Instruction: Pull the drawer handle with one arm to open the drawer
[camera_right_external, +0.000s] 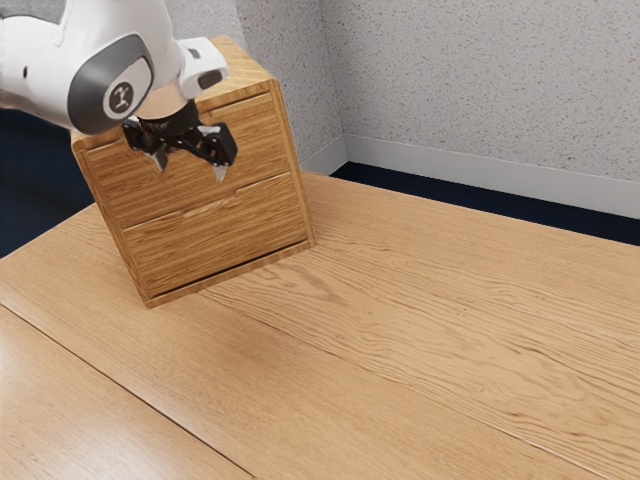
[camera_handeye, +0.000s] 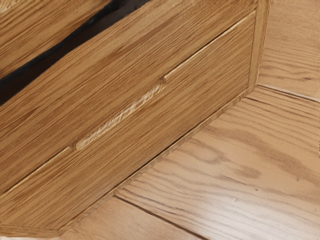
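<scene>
A wooden cabinet with two drawers stands at the back of the table, toward the exterior view's left. My gripper hangs in front of the upper drawer front, open, fingers spread with nothing between them. The lower drawer carries a long wooden handle along its top edge, just below my fingertips. In the wrist view that handle runs slantwise across the lower drawer front, and a dark gap shows above it. My hand hides the upper drawer's handle.
The wooden table stretches wide in front of the cabinet and toward the exterior view's right. A grey wall with a white skirting board runs behind it. A table seam crosses the near side.
</scene>
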